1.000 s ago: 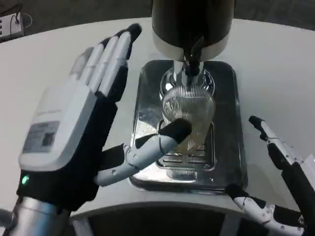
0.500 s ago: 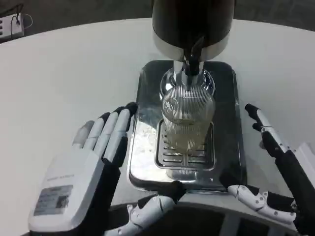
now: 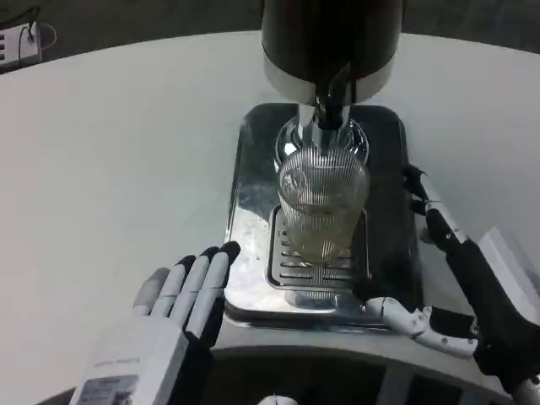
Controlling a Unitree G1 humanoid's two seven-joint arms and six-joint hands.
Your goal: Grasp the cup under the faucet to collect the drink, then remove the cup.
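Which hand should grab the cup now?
Probably the right hand: its fingers are spread open beside the cup on the tray. The left hand sits lower, near the table edge.

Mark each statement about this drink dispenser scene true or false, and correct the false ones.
1. The cup stands upright on the tray under the faucet. True.
2. The left hand grips the cup. False: it lies at the tray's near left corner, apart from the cup, holding nothing.
3. The cup has some pale liquid in its lower part. True.
4. The right hand has lifted the cup off the tray. False: it is open to the right of the cup, which sits on the tray's grate.
5. The cup is lying on its side on the table. False: it is upright on the tray.
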